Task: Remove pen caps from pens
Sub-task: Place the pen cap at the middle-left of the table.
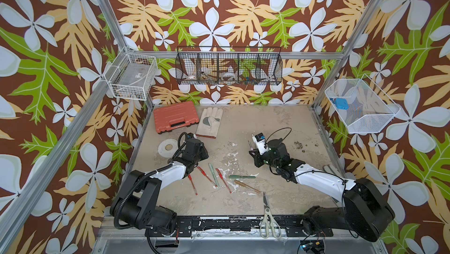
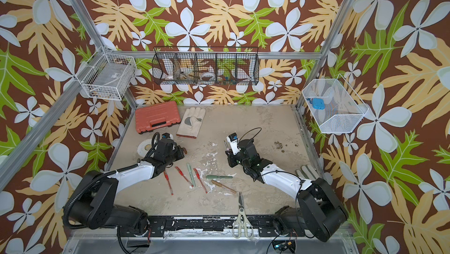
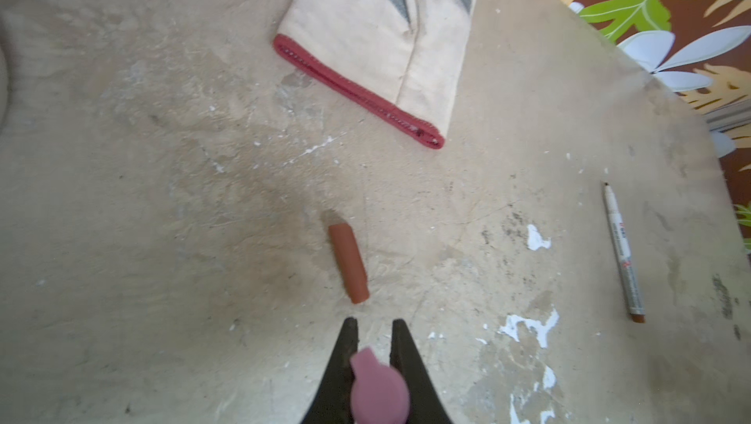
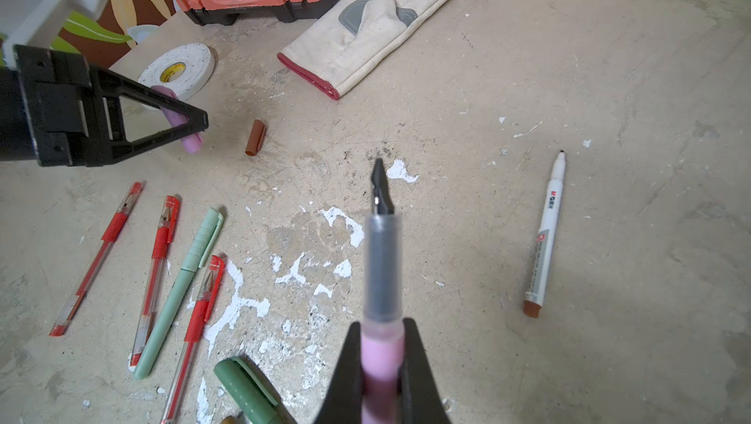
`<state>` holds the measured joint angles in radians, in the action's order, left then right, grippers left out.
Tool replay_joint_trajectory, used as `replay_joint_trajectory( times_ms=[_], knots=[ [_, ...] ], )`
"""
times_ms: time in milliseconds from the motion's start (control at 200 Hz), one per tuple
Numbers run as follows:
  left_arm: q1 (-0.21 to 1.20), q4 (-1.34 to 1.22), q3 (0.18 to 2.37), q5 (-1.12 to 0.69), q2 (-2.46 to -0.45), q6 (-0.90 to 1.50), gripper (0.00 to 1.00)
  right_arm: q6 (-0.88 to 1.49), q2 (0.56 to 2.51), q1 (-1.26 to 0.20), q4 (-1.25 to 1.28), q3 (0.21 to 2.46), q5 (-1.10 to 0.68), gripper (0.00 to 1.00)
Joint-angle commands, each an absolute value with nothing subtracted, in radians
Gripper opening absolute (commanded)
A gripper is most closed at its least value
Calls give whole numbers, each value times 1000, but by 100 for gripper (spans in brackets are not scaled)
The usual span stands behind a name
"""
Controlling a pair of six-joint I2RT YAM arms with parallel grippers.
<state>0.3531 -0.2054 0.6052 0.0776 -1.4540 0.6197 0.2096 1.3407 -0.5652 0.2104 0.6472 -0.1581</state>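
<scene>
My left gripper (image 3: 375,322) is shut on a pink pen cap (image 3: 378,389), low over the table; the right wrist view shows this cap (image 4: 189,139) too. A loose brown cap (image 3: 349,263) lies just beyond the fingertips. My right gripper (image 4: 384,326) is shut on the lilac-pink pen (image 4: 382,271), whose dark nib is bare and points away. An uncapped white marker (image 4: 546,235) lies apart. Capped pens lie between the arms: three red (image 1: 204,173), a pale green (image 1: 212,175), a dark green (image 1: 242,176) and a gold-brown (image 1: 247,186).
A work glove (image 1: 209,122) and an orange tool case (image 1: 175,119) lie at the back left, with a white tape roll (image 1: 167,147) beside my left arm. Scissors (image 1: 267,216) lie at the front edge. A second glove (image 1: 328,168) lies behind my right arm.
</scene>
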Motion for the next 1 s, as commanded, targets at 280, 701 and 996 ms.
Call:
replay_joint_trajectory(
  times_ms=[280,701,996],
  knots=[
    [316,-177,635,80,-1542,601,0,226,1338,-564,230,646,-150,0],
    [310,-161,657,70,-1577,589,6,227,1345,-563,230,648,-152,0],
    [308,-154,668,57,-1602,582,9,225,1345,-563,231,648,-154,0]
  ],
)
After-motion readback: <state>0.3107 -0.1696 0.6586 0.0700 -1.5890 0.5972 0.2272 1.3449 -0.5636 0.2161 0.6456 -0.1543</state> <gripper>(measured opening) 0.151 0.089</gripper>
